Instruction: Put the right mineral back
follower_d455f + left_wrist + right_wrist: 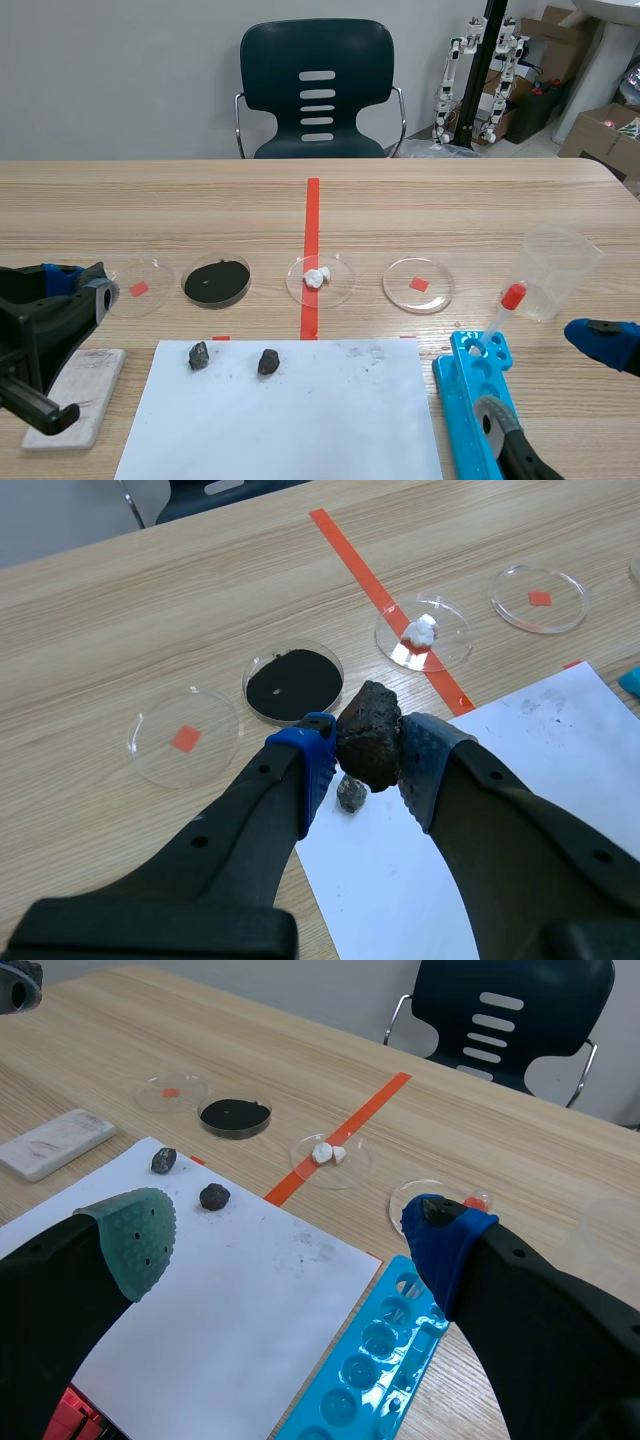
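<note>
The left gripper (pixel 366 768) is clamped on a rough, lumpy dark-brown mineral (pixel 368 735), held to the left of the smooth white paper sheet (pixel 520 780) and a small grey stone (pixel 350 794). Beyond lies a round black-coated dish (pixel 293 685). The right gripper (pixel 290 1235) gapes wide, holding nothing.

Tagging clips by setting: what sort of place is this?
Probably a lab bench for mineral tests: petri dishes, a blue rack, a dark mineral in the left gripper.
</note>
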`<action>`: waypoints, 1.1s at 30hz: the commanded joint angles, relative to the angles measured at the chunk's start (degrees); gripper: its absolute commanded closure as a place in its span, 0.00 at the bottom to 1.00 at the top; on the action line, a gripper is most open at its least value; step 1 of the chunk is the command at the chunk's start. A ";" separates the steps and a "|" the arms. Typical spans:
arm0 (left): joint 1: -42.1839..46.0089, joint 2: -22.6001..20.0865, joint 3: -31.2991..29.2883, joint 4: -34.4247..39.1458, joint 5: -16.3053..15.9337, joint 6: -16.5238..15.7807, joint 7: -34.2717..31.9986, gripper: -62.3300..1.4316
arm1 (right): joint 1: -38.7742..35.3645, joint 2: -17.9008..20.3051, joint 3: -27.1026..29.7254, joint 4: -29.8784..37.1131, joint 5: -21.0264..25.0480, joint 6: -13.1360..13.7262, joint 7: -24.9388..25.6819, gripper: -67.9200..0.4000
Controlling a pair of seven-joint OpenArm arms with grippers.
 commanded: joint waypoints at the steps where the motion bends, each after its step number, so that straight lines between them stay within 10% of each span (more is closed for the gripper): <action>1: -0.20 -0.22 -0.26 0.66 -0.55 0.13 -1.16 0.75 | 0.52 -0.02 0.66 0.33 0.20 -0.20 1.09 0.30; 33: -0.20 -0.22 -0.26 0.66 -0.55 0.17 1.36 0.75 | 0.52 -0.02 0.66 0.33 0.20 -0.20 1.09 0.30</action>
